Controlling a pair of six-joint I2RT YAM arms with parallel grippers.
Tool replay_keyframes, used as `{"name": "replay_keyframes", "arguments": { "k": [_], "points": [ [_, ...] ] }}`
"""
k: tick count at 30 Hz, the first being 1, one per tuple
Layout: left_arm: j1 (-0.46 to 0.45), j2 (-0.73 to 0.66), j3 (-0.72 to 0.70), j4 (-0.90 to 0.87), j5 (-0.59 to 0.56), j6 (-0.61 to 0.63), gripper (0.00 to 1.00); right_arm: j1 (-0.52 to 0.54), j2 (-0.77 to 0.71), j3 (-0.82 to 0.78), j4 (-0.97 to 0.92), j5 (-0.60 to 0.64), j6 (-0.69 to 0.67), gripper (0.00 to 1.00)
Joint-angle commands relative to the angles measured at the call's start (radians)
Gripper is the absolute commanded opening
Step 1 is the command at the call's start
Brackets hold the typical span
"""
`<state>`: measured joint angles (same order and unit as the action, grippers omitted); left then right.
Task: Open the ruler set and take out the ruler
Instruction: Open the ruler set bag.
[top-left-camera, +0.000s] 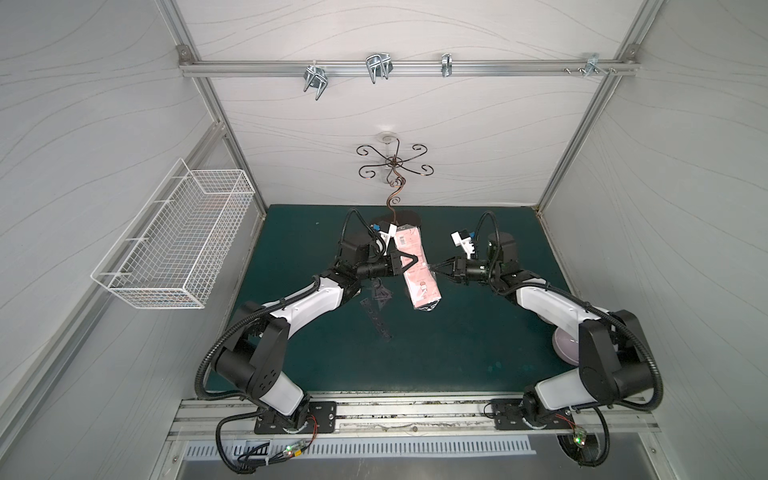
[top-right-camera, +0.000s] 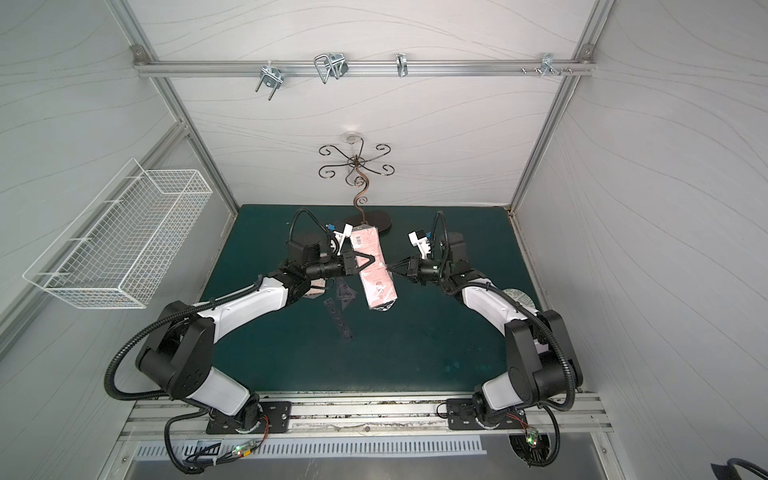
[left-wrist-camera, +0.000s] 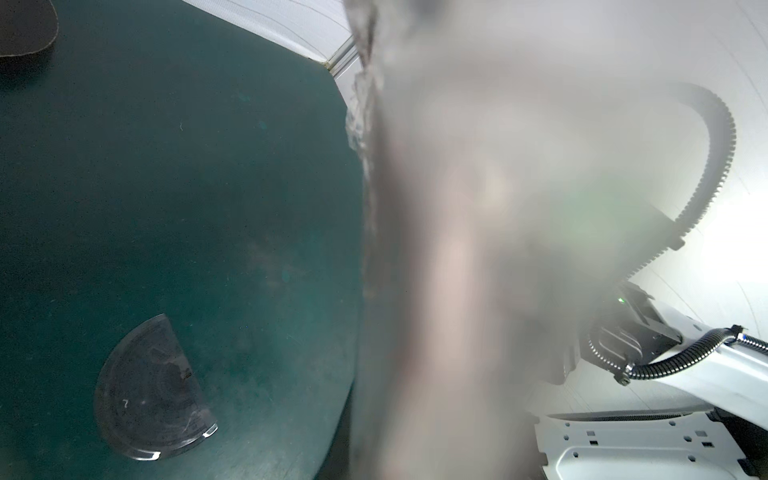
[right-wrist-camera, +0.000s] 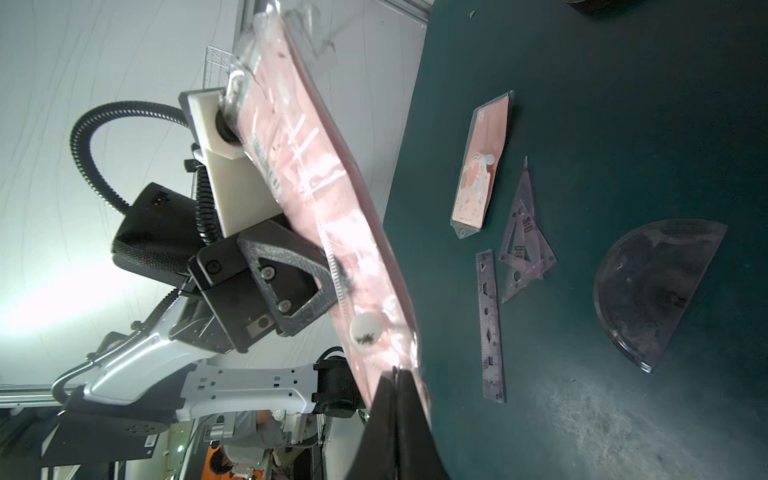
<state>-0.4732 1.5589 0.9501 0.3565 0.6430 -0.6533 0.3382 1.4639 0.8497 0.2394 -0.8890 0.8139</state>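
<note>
Pink pouch (top-left-camera: 417, 286) was clenched in my left claw (top-left-camera: 409, 262) and right claw (top-left-camera: 434, 269); the ruler (top-left-camera: 376, 319) lay left below, pointing near-far, closer to left.

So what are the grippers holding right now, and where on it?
Both hold the pink ruler-set pouch off the mat: the left gripper clamps one long edge at mid-length, the right gripper pinches the opposite edge.

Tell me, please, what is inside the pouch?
Through the clear pouch, a pink printed card shows, plus a graduated edge that may be a ruler. The left gripper covers part and glare hides more, so whether anything else is inside cannot be told.
</note>
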Motion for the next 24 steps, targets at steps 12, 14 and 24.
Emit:
{"name": "replay_keyframes", "arguments": {
  "k": [12, 14, 24],
  "points": [
    [0.045, -0.001, -0.002, 0.002, 0.02, 0.02, 0.0, -0.002, -0.063, 0.081, -0.18, 0.23, -0.166, 0.0],
    [0.046, 0.008, -0.001, 0.038, 0.063, 0.0, 0.0, -0.029, -0.054, 0.072, -0.125, 0.157, -0.127, 0.0],
    [0.051, 0.012, 0.086, -0.217, -0.049, 0.061, 0.74, -0.018, -0.132, 0.072, -0.145, 0.1, -0.136, 0.0]
  ]
}}
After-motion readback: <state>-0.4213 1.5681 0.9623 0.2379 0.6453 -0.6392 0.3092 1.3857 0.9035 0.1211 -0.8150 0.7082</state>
